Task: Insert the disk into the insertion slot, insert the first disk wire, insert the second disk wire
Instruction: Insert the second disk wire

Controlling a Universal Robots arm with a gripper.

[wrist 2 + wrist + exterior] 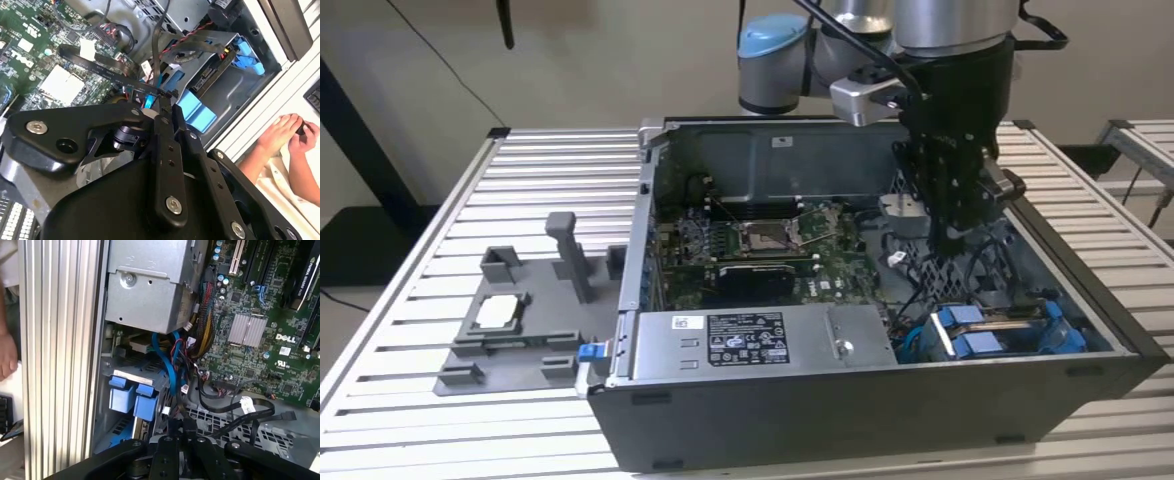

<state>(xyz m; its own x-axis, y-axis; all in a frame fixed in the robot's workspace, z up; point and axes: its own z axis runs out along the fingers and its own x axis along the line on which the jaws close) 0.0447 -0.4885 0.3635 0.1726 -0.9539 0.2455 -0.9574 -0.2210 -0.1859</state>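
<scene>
Gripper (167, 97) low in the case (854, 420), jaws pinched on a black wire (100, 67)
Disk (122, 399), blue-framed, sits in the slot (150, 380), just beside the gripper; the plug likely wants squaring to the disk's port; a straight push, no twist, slack kept clear of neighbouring cables (200, 335).

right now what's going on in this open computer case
A robot arm's black gripper reaches down into the dark grey computer case and is shut on the end of a flat black wire. The silver-grey disk in its bright blue carrier already sits in the grey metal drive-cage slot, close by the gripper. A person's hands rest outside the case.
</scene>
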